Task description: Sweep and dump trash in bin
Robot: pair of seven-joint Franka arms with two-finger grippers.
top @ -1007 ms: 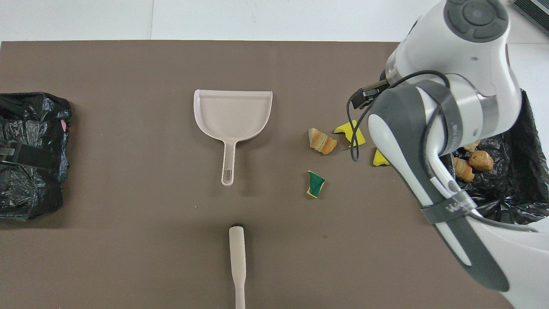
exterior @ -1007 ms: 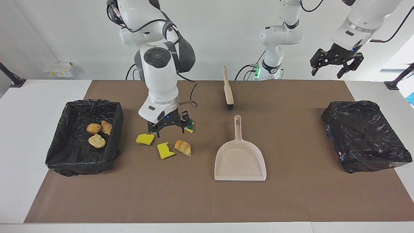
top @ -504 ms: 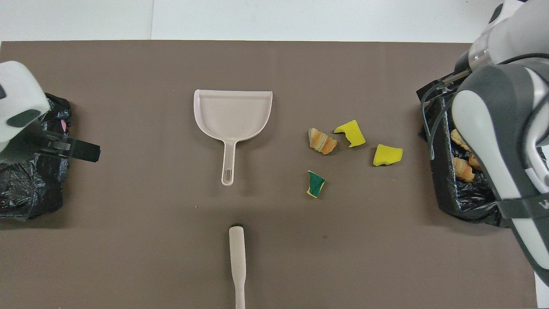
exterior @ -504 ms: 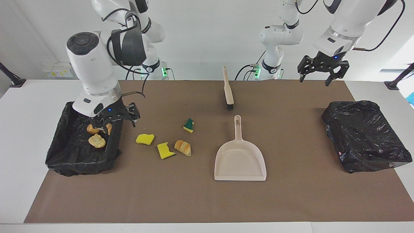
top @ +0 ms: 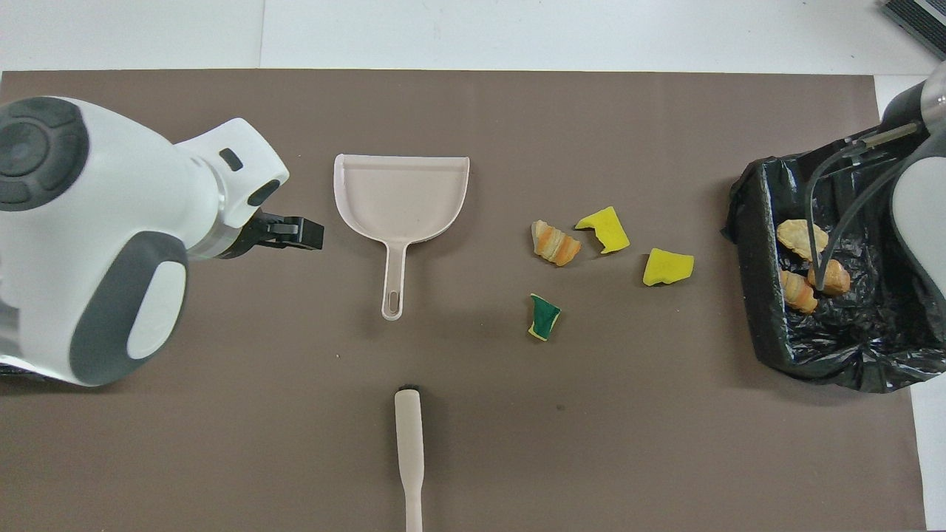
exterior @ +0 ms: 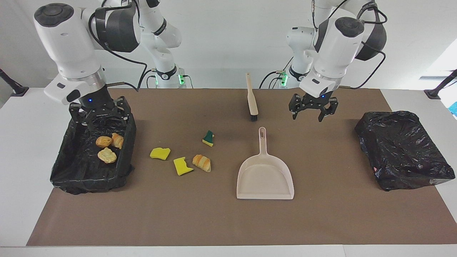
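Trash split two ways. Three pastry pieces [exterior: 107, 146] lie in the open black-lined bin [exterior: 60, 167] at the right arm's end of the table; one pastry piece [exterior: 202, 162] and three sponge chunks remain on the brown mat between that bin and the dustpan [exterior: 265, 178]. Two chunks plain yellow [exterior: 160, 153] [exterior: 182, 166]; the third [exterior: 208, 138], green-faced, sits nearer the robots.

Right gripper [exterior: 99, 115] hangs above the bin's side away from the robots, jaws spread, nothing in them. Left gripper [exterior: 313, 107] hovers over bare mat beside the dustpan handle, jaws also spread and empty. My guess: it is lining up on the handle or on the brush [exterior: 251, 97].

Dustpan lies flat, handle toward the robots, mouth away. Brush lies just past the handle tip, nearer the robots, bristle end toward the pan. Both look laid out for easy pickup. Second black bag [exterior: 403, 150] bunched at the left arm's end.

Pastry golden-brown, ridged; sponges torn, ragged-edged.
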